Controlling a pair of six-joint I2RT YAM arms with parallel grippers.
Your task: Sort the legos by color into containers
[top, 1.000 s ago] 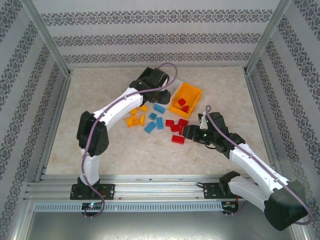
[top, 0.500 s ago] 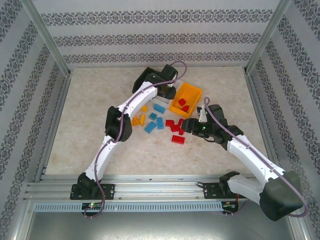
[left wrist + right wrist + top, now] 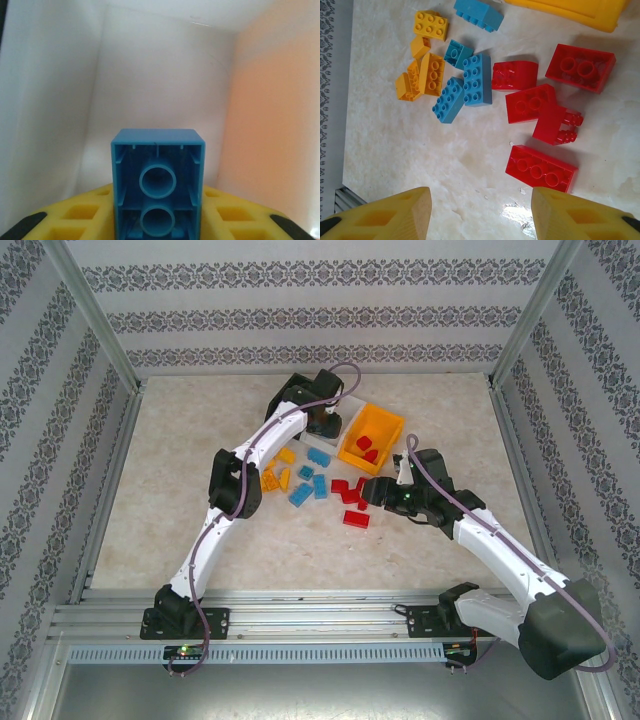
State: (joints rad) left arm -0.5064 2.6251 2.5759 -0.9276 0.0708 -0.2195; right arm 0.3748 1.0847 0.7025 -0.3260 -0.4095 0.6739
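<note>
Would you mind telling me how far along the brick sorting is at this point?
Done: two red bricks sit in the orange bin. In hand: the left fingers hold a blue brick at the white bin. Left: loose red bricks, loose blue bricks and yellow bricks on the table; the right fingers hover open above them, empty.

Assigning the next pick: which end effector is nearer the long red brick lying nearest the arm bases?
Right. The right end effector hangs open close by the long red brick; the left end effector is far off at the white bin, gripping a blue brick.
</note>
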